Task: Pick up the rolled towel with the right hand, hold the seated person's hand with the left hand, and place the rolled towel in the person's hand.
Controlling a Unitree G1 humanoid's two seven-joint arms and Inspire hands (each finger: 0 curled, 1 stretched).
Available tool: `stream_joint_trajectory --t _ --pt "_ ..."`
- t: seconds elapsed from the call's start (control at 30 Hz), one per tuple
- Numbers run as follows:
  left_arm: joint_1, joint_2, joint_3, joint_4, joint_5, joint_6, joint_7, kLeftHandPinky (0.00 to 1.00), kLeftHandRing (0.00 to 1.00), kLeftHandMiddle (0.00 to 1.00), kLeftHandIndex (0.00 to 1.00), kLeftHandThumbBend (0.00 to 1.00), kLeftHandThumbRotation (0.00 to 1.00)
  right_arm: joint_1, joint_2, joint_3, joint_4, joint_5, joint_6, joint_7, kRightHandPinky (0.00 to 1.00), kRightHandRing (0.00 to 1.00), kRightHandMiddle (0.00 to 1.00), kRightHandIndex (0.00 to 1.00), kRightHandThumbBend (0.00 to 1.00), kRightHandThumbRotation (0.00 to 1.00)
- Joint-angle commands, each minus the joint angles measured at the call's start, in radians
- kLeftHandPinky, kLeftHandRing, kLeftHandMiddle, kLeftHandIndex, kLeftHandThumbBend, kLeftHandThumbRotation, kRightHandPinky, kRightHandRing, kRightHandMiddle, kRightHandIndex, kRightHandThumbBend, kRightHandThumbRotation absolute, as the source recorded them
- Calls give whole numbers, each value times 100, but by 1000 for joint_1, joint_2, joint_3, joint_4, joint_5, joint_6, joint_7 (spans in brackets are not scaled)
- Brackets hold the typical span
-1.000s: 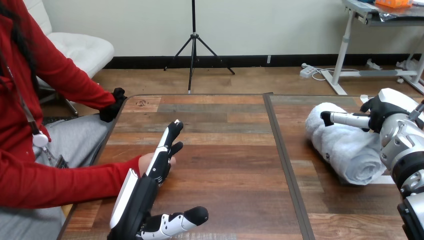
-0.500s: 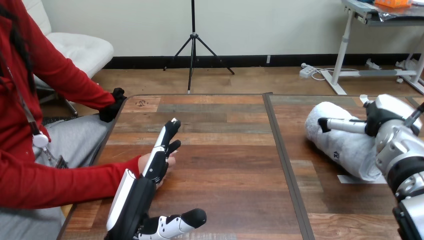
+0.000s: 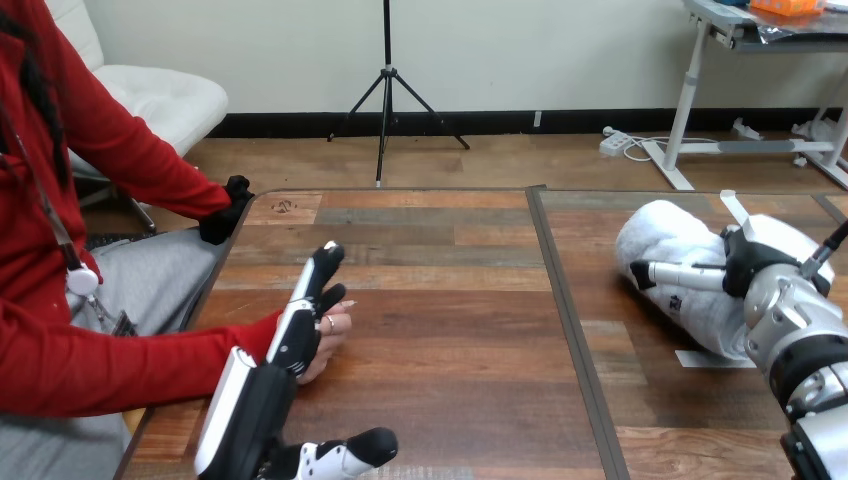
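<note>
The white rolled towel (image 3: 668,262) is at the table's right, its near end tucked under my right hand (image 3: 765,262). That hand's thumb lies across the front of the roll and its fingers go behind it, but it is open around the towel. At the left, the person's hand (image 3: 333,335) rests on the table, reaching out of a red sleeve. My left hand (image 3: 300,322) stands on edge right beside it, fingers straight and pointing away, thumb (image 3: 345,455) spread low toward me. It touches or covers part of the person's hand without curling round it.
A dark seam (image 3: 566,310) runs front to back down the wooden table (image 3: 450,330). A white strip (image 3: 712,358) lies on the table just below the towel. The person's other hand (image 3: 227,212), in black, rests at the far left corner.
My right hand has opened wider and moved down at the towel. My left hand has drawn back slightly, so more of the person's hand shows.
</note>
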Motion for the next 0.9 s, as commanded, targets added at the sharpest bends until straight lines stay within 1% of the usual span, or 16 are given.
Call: stream_joint_trajectory --t 0.0,0.17,0.23,0.27,0.4,0.47,0.5,0.53,0.7,0.87 --pt "-14 21 -14 -61 -29 -31 -10 95 100 100 100 100 66 8 38 16 -2 -5 -24 -13 83 91 94 98 100 79" --pt "8 37 -22 -85 -51 -22 -21 97 100 100 100 100 68 22 46 28 0 -9 -21 -17 82 90 94 98 100 81" --pt "18 43 -27 -96 -63 -16 -27 98 100 100 100 100 68 26 48 32 0 -11 -19 -17 79 89 93 99 100 82" --pt "24 46 -28 -103 -69 -15 -29 98 100 100 100 100 68 31 52 25 0 -3 -16 -26 78 89 93 99 100 83" --pt "42 53 -28 -123 -82 -16 -36 98 100 100 100 100 68 44 63 2 -1 18 -6 -56 69 88 91 96 100 80" --pt "49 57 -31 -131 -92 -21 -40 98 100 100 100 100 68 50 67 0 -1 21 -5 -65 65 88 90 95 100 79" --pt "52 59 -34 -135 -98 -23 -43 99 100 100 100 100 68 53 68 2 -1 20 -5 -66 60 88 89 93 100 79" --pt "55 61 -36 -139 -103 -24 -46 99 100 100 100 100 68 54 69 4 -1 19 -5 -68 59 88 89 93 100 78" --pt "69 77 -51 -157 -136 -32 -60 99 100 100 100 100 67 66 82 -17 0 44 13 -92 54 91 91 92 100 77" --pt "87 89 -55 -182 -161 -31 -69 100 100 100 100 100 67 80 89 -16 1 51 13 -117 52 93 94 93 100 75"
